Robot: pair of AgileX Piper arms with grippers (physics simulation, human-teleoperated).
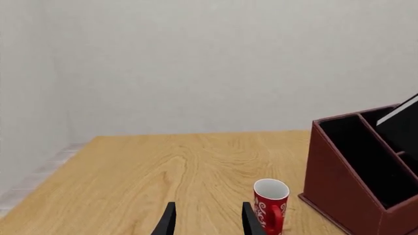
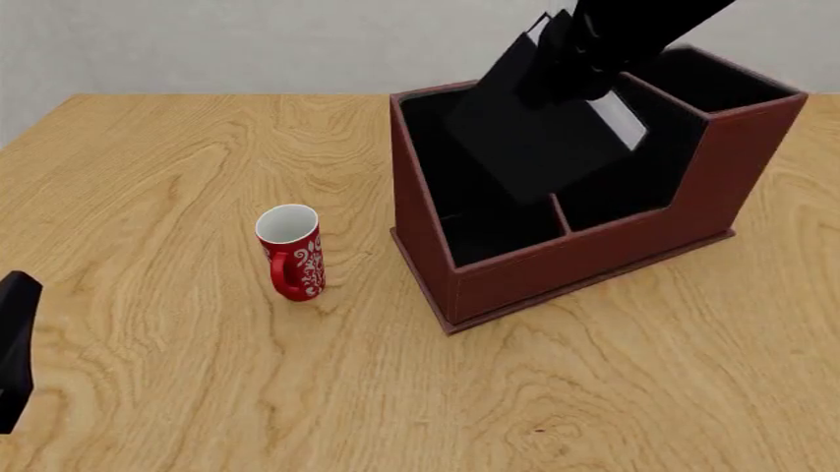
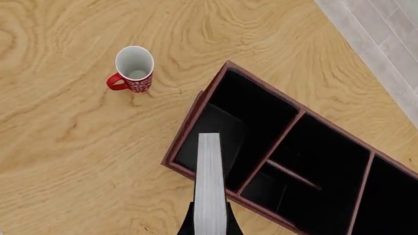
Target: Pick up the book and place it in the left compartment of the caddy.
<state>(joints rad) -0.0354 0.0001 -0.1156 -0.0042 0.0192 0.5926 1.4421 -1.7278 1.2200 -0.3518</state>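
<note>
My right gripper (image 2: 554, 54) is shut on the book (image 2: 532, 138), black with white page edges, and holds it tilted over the caddy (image 2: 591, 265). The book's lower end hangs over the left compartment (image 2: 444, 182), the long black-lined slot by the caddy's left wall. In the right wrist view the book's white edge (image 3: 210, 181) runs out from my right gripper (image 3: 209, 224) over the front end of that slot (image 3: 251, 110). My left gripper (image 1: 210, 221) is open and empty, low over the table, well left of the caddy (image 1: 346, 196). The book's corner (image 1: 402, 122) shows there too.
A red-and-white mug (image 2: 290, 252) stands upright on the wooden table (image 2: 157, 177), left of the caddy; it also shows in the wrist views (image 1: 270, 204) (image 3: 134, 68). A dark part of the left arm (image 2: 11, 344) sits at the front left edge. A grey wall (image 1: 196, 63) lies behind the table.
</note>
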